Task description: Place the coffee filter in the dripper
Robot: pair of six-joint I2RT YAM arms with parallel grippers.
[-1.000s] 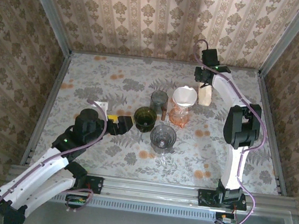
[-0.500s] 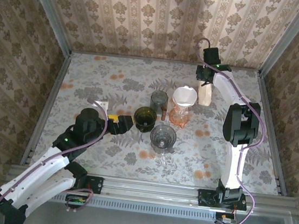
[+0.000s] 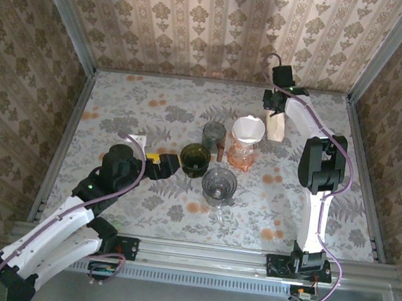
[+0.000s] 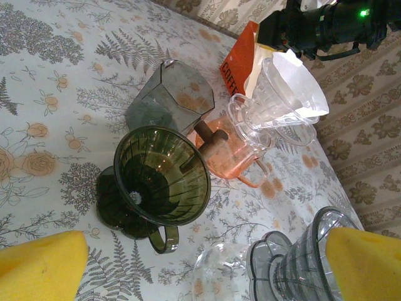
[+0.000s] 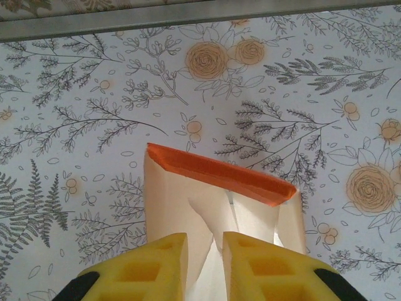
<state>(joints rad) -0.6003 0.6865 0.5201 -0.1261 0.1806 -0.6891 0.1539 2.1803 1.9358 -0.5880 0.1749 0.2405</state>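
Right wrist: right tool [image 5: 205,241] nose-down, fingers [image 5: 150,266] narrowly astride coffee filter [image 5: 210,222], grip unclear; left tool [image 4: 203,266] agape

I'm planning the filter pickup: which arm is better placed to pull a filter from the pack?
Right. The right end effector is at the filter pack, fingers narrowly apart around a paper filter. The left end effector is open beside the green dripper, far from the pack.

Right end effector [image 5: 205,239] narrower over filter pack [image 5: 219,179], elbow nudged leftward
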